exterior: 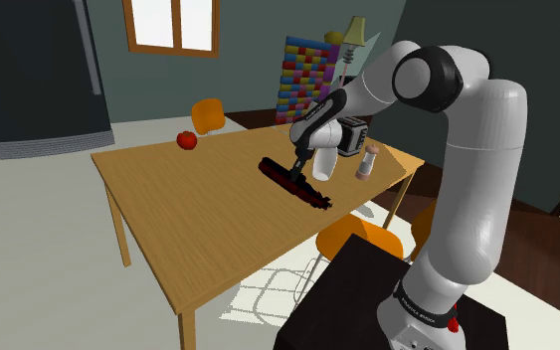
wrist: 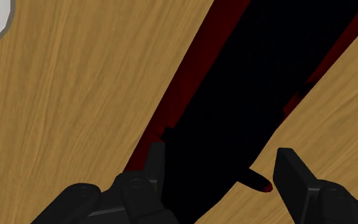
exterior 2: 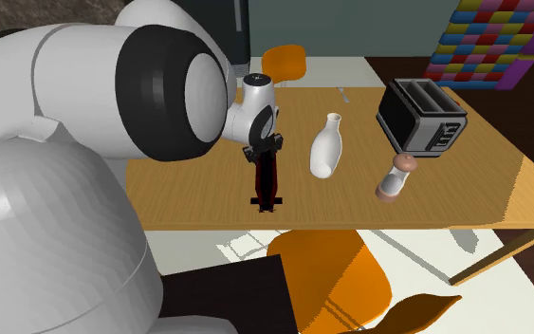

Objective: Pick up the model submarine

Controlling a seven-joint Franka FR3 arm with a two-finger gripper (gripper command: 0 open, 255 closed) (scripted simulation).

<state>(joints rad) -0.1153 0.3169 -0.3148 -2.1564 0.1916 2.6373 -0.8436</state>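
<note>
Straddling the dark submarine (wrist: 234, 95), the fingers (wrist: 290, 175) stand open, holding nothing. It lies on the table (exterior: 188, 229), at the bottle's (exterior 2: 326, 147) eight o'clock in the second exterior view. Closing off-centre could twist the hull free.

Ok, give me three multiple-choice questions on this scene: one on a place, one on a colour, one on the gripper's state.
1. The vase stands: A) between submarine and toaster; B) atop the toaster; C) atop the submarine.
2. The submarine is: A) yellow; B) black and dark red; C) white.
3. The gripper is: A) shut on the vase; B) shut on nothing; C) open, astride the submarine.
Answers: 1 A, it sits on the table between them; 2 B, black hull, dark red edges; 3 C, fingers apart either side of the hull.
</note>
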